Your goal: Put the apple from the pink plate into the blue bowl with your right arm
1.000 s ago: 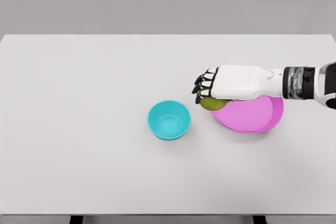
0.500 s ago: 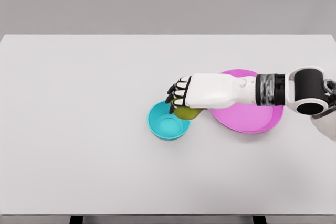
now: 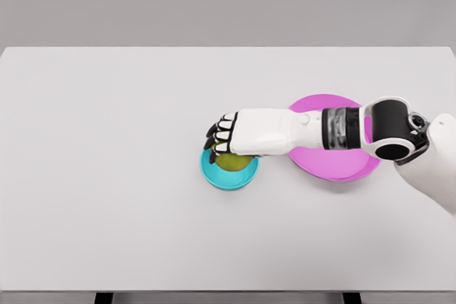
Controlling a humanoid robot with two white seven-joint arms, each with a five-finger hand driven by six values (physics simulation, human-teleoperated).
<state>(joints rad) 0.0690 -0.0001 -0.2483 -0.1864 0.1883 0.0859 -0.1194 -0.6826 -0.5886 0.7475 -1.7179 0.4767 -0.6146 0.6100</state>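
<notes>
Right hand (image 3: 231, 132), centre of frame: palm down, dark fingertips curled over the far-left rim of the bowl (image 3: 211, 169). Fingers closed around the apple (image 3: 232, 161), held from above; only the lower yellow-green half visible beneath the palm. Cannot tell how firmly gripped, thumb side hidden.

Apple: directly over the bowl's opening, apparently inside the rim line or just above the floor. Contact with the bowl bottom not resolvable from this angle.

Bowl: blue, just left of centre, upright, about half covered by the hand.

Plate (image 3: 342, 167): pink, right of centre, just beside the bowl but not touching. Nothing on its visible part. Forearm crosses over its upper half.

Table (image 3: 107, 176): white, plain, fills most of frame. Left arm not visible.

Stage, judged: carry finished, release pending.

Risks from here:
- Release from too high: apple bounces, hops the low rim, rolls off across the table.
- Fingertips sit at or over the far-left rim; opening outward may catch the rim and tip or shove the light bowl.
- Retreat toward the right before the fingers fully clear: apple dragged back out, or bowl pulled along.
- Forearm low over the plate; dropping the wrist further may press the plate's near edge and flip it.
</notes>
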